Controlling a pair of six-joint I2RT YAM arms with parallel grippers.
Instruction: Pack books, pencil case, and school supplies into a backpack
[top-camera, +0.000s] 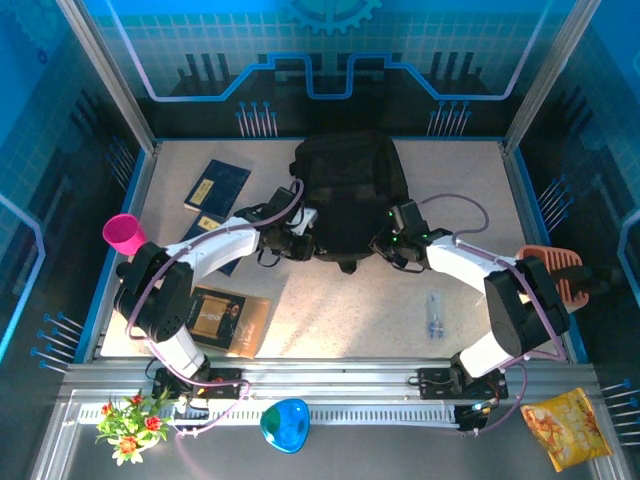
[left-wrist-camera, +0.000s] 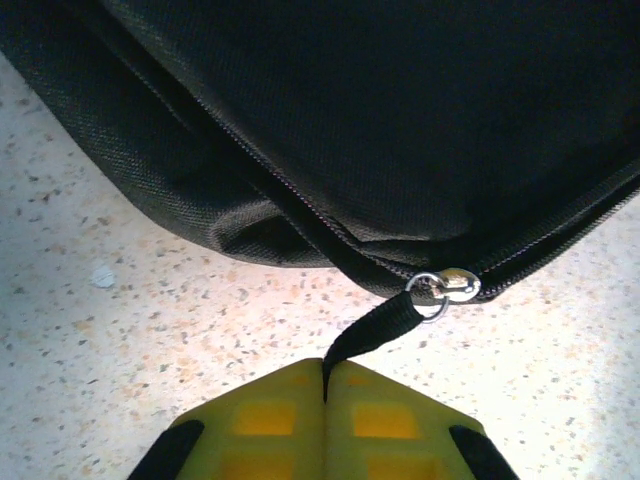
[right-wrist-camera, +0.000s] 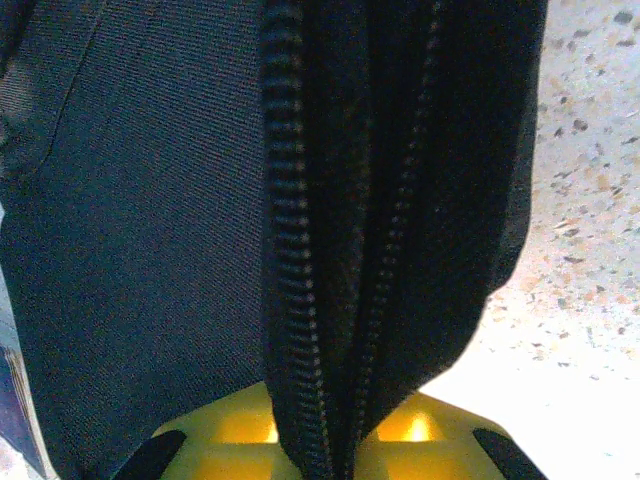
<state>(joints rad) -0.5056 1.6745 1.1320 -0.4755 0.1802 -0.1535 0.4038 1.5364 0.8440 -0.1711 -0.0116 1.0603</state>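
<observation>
Left pincer (left-wrist-camera: 325, 395) clamped shut; right pincer (right-wrist-camera: 335, 440) pinched too.

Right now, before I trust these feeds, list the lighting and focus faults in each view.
Top external: even light, but the backpack reads as a dark mass with little detail. Left wrist: glint on the zipper ring, table washed out at right, left gripper soft. Right wrist: table blown white at lower right, right gripper blurred.
</observation>
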